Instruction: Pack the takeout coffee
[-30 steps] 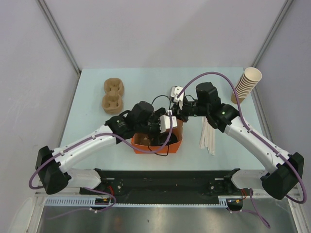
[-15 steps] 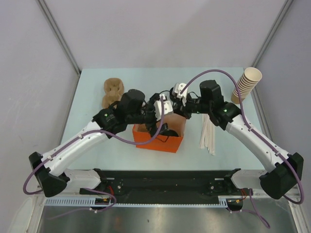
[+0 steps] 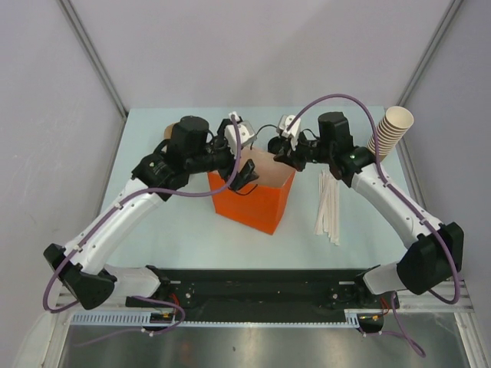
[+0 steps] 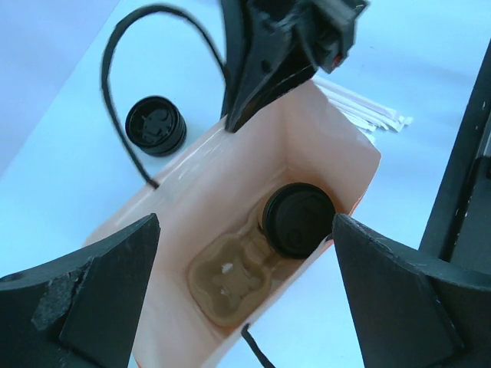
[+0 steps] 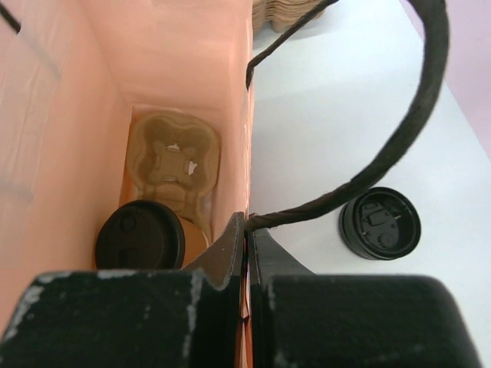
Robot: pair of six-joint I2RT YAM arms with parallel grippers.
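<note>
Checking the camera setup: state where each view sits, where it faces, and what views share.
Top external: above and behind the bases, looking down at the table; both arms, left pincer and right pincer at the orange bag.
Left wrist: on the left arm, facing down into the bag; its open fingers frame the takeout coffee.
Right wrist: on the right arm, facing down into the bag; its fingers shut on the bag's edge.
Shared: both wrist views show coffee, cup carrier and black lids.

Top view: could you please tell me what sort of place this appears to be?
Probably a lab test cell staged as a takeout counter: a pale table between plain panels, a cup stack, and an orange bag holding a lidded coffee.
</note>
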